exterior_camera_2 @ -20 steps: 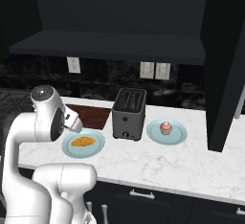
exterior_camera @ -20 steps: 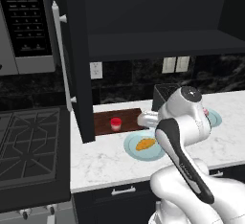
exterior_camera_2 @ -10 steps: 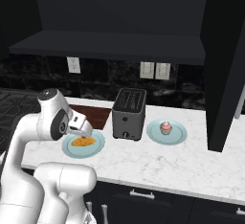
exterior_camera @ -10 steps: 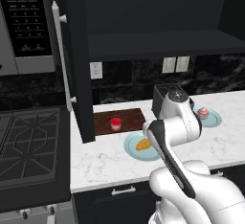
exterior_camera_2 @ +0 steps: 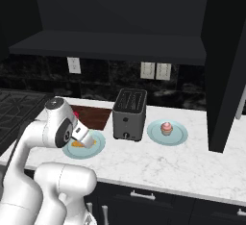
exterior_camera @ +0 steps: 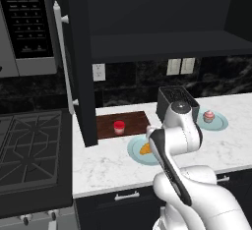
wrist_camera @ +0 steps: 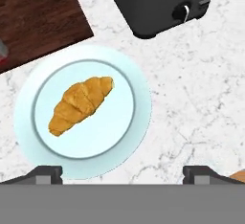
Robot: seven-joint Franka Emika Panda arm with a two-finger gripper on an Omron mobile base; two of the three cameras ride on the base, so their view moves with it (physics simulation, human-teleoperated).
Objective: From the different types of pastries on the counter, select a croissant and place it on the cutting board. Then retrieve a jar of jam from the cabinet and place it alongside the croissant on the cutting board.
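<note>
With its fingers (wrist_camera: 123, 173) spread wide above the croissant (wrist_camera: 80, 104), a descent this off-centre could nudge the pastry across its blue plate (wrist_camera: 136, 122).

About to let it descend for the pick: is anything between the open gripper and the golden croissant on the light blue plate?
Nothing visible. In the hand view the golden-orange croissant lies alone on the round light blue plate, with the open gripper above it; the black toaster stands off to one side.

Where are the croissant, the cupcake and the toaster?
croissant (wrist_camera: 80, 104), hand view, middle of its crust.
cupcake (exterior_camera_2: 166, 128), right base view, pink frosting.
toaster (exterior_camera_2: 128, 118), right base view, front face.
</note>
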